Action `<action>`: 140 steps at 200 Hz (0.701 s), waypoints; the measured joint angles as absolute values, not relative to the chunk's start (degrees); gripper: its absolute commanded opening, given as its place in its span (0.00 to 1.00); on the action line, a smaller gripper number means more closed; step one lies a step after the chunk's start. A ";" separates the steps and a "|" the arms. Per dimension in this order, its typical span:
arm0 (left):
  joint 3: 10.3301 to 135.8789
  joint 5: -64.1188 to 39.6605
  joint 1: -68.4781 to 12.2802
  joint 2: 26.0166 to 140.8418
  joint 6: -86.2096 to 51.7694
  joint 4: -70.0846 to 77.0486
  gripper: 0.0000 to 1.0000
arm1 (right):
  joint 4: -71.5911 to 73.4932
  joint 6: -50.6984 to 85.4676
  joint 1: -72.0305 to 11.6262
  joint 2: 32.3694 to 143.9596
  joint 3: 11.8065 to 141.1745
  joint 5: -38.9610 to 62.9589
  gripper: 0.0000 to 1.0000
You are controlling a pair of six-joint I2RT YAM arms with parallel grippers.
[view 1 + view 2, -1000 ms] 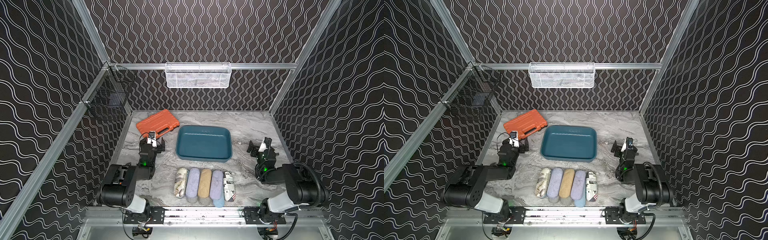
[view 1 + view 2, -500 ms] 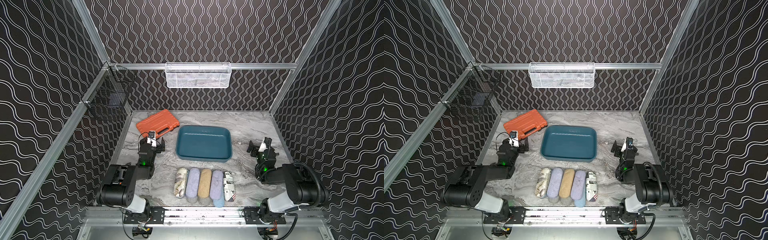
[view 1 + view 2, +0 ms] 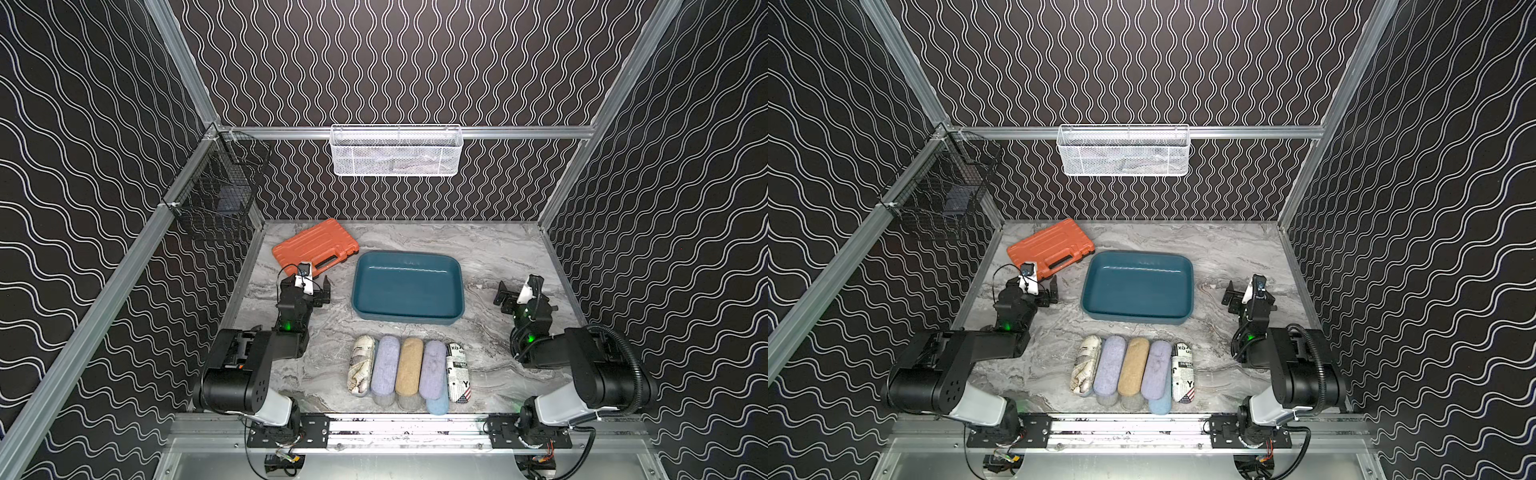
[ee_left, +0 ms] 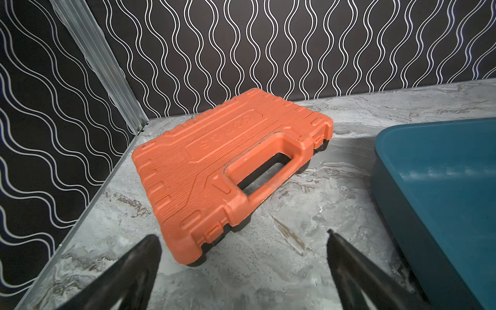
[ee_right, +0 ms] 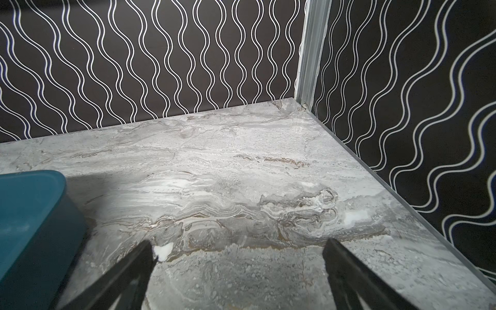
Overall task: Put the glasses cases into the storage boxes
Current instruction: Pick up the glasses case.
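Several glasses cases lie side by side near the table's front edge in both top views: a map-printed one (image 3: 360,363), a lavender one (image 3: 385,365), a tan one (image 3: 409,365), a second lavender one (image 3: 432,368) and a newspaper-printed one (image 3: 457,372). A light blue case (image 3: 437,405) and grey ones peek out from under them. Behind the row sits the storage box (image 3: 407,254), a dark teal tray with nothing in it. My left gripper (image 3: 309,291) rests open to the tray's left, over bare table (image 4: 241,236). To the tray's right my right gripper (image 3: 517,297) is open and empty (image 5: 237,241).
An orange ribbed tool case (image 3: 313,247) lies at the back left, just ahead of the left gripper (image 4: 228,166). A white mesh basket (image 3: 395,151) hangs on the back wall and a black wire basket (image 3: 216,195) on the left wall. Patterned walls enclose the marble table.
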State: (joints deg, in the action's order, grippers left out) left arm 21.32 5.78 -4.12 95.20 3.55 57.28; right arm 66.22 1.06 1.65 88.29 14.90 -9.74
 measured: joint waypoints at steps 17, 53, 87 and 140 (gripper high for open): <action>21.32 5.78 -4.12 95.20 3.55 57.28 0.99 | 66.22 1.06 1.65 88.29 14.90 -9.74 1.00; 21.34 5.87 -4.12 94.94 3.53 56.86 0.99 | 65.60 1.06 1.61 87.46 14.90 -10.13 1.00; 22.50 8.88 -4.23 90.17 3.29 52.86 0.99 | 58.70 1.30 0.03 81.45 18.59 -14.17 1.00; 24.43 17.37 -8.75 77.49 2.39 43.46 0.99 | 46.26 0.08 -10.46 75.96 25.30 -24.14 1.00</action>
